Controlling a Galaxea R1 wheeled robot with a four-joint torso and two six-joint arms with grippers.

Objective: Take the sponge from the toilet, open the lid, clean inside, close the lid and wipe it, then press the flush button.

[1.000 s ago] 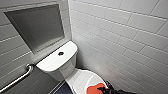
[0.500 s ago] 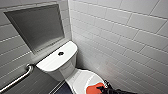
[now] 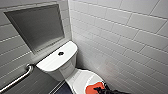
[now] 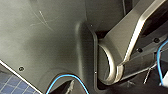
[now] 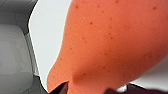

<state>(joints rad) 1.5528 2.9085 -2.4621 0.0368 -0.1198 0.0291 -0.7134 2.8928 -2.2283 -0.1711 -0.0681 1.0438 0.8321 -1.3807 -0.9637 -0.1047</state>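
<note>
Orange-red sponge (image 3: 90, 89) on white lid (image 3: 79, 80), right fingers (image 3: 99, 89) low against it, grip unclear

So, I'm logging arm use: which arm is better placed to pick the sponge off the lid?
Probably the right. The right gripper sits at the sponge on the closed lid, and the sponge looms close in the right wrist view. The left wrist camera faces the robot's own dark casing.

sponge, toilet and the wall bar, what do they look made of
The sponge looks like soft foam: matte orange-red, dotted with small pores. The toilet looks like glazed ceramic: white, smooth, faintly shiny. The wall bar seems polished metal, going by its bright sheen.
</note>
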